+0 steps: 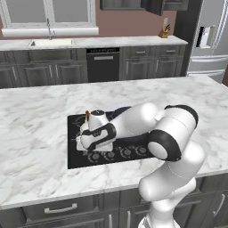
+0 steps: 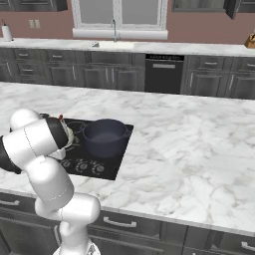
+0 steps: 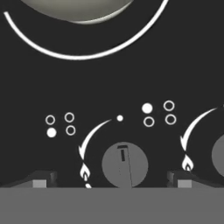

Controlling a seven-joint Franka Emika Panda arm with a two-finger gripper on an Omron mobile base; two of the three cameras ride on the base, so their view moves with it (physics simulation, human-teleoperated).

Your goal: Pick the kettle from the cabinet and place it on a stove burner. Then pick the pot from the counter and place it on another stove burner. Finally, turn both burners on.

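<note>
Kettle (image 1: 97, 119) and pot (image 2: 104, 135) were found set on the cooktop (image 1: 75, 156). The hand (image 3: 113, 177), released, was poised astride a knob (image 3: 124, 165): small, rigid, smooth; rim grip advised.

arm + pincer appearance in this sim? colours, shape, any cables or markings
The arm is glossy white with rounded, tube-like links and black bands at the joints; it rises from a white column. The hand section is white with a black collar. The pincer has two small dark grey, blocky finger tips. No cables or markings are visible.
</note>
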